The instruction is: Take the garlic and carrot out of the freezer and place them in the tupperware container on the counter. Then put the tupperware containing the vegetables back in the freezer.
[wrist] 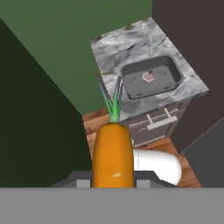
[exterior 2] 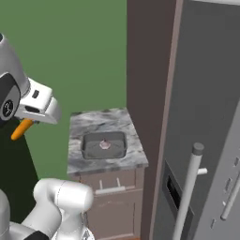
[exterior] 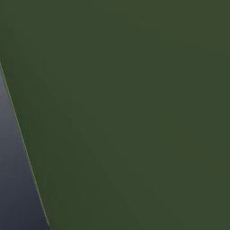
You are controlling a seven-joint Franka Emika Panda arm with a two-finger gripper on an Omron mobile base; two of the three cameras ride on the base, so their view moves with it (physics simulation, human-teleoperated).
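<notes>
Gripper [wrist: 113,181] clamps the carrot [wrist: 113,153] — orange, green-stemmed; garlic [wrist: 149,76], seemingly pinkish, sits in the tupperware container [wrist: 131,87].

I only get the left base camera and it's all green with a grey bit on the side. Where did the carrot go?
Observer: The carrot is in the robot's gripper, sticking out in front of the hand camera with its green top pointing forward.
Operator: Is the garlic still in the freezer?
Observer: No, the garlic already lies inside the tupperware container.
Operator: Where's that box?
Observer: It sits on the counter, the marbled top right beside the freezer.
Operator: Is the carrot over it yet?
Observer: Not yet. In the right base view the gripper hangs off to the left of the counter.
</notes>
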